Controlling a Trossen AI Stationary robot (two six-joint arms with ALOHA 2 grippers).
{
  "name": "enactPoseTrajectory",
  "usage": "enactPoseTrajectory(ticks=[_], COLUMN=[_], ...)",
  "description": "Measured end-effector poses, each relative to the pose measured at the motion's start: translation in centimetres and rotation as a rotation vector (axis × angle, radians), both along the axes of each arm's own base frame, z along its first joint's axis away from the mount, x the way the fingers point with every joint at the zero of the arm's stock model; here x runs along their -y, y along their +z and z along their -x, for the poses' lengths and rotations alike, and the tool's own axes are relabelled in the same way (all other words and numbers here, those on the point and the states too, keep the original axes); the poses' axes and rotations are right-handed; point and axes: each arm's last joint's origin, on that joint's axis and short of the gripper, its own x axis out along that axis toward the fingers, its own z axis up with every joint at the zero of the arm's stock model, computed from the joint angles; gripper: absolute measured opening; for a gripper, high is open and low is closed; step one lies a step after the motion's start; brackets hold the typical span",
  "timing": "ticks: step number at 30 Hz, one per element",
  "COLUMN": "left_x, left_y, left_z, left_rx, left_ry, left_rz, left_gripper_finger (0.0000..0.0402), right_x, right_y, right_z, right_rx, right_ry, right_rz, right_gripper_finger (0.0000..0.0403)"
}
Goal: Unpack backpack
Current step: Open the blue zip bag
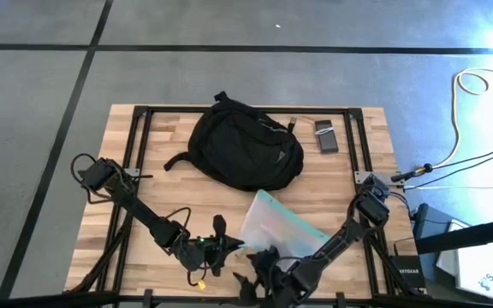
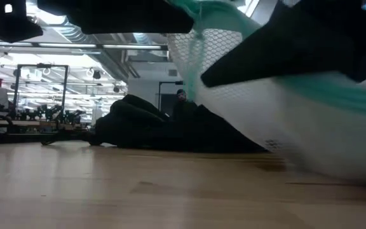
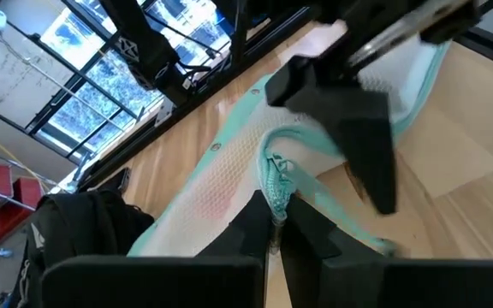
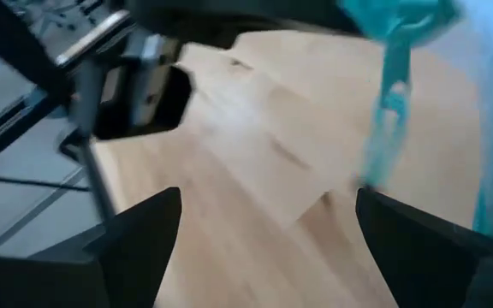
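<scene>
At the table's far middle sits the backpack (image 1: 246,145), black, slumped flat, clear of both arms. Just beside it on the far right: a small dark device (image 1: 326,137). Between backpack and near edge lies the teal-edged mesh pouch (image 1: 276,224), one end lifted off the wooden table (image 1: 144,171). Left gripper (image 3: 277,224) is at the pouch's near edge, fingers pinched together on its teal-edged corner. Right gripper (image 4: 264,227) is at the near edge just beside it, fingers spread wide, holding nothing.
</scene>
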Motion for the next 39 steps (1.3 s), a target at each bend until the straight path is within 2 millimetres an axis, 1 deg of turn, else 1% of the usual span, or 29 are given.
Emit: enactPoseTrajectory(ticks=[4, 8, 10, 13, 17, 21, 25, 30, 35, 39], left_x=[0.1, 0.2, 0.3, 0.5, 0.7, 0.7, 0.8, 1.0, 1.2, 1.3], left_y=[0.1, 0.1, 0.2, 0.2, 0.3, 0.3, 0.4, 0.9, 1.2, 1.2], left_z=[0.0, 0.0, 0.1, 0.2, 0.3, 0.3, 0.3, 0.1, 0.0, 0.0], left_rx=[0.001, 0.001, 0.001, 0.001, 0.010, 0.011, 0.014, 0.021, 0.025, 0.026], left_ry=[0.001, -0.002, -0.008, -0.017, -0.024, -0.019, -0.020, -0.023, -0.035, -0.042], left_rz=[0.007, 0.005, -0.002, -0.011, -0.007, -0.001, 0.001, -0.001, -0.014, -0.014], left_gripper_finger=[0.0000, 0.0000, 0.0000, 0.0000, 0.0000, 0.0000, 0.0000, 0.0000, 0.0000, 0.0000], right_x=[1.5, 2.2, 2.4, 2.3, 2.3, 2.9, 3.1, 3.2, 2.8, 2.6], right_y=[-0.2, -0.1, 0.2, 0.6, 1.1, 1.0, 1.1, 1.8, 2.0, 2.1], right_z=[-0.8, -1.0, -0.7, 0.4, 1.7, 1.7, 1.6, 2.3, 2.0, 1.8], right_rx=[-0.019, -0.048, -0.078, -0.122, -0.120, -0.137, -0.144, -0.148, -0.106, -0.091], right_ry=[-0.059, -0.067, -0.056, -0.047, -0.095, -0.121, -0.116, -0.110, -0.106, -0.087], right_rz=[-0.014, 0.015, 0.047, 0.101, 0.165, 0.174, 0.206, 0.285, 0.249, 0.256], right_gripper_finger=[0.0335, 0.0331, 0.0316, 0.0285, 0.0245, 0.0215, 0.0195, 0.0182, 0.0182, 0.0182])
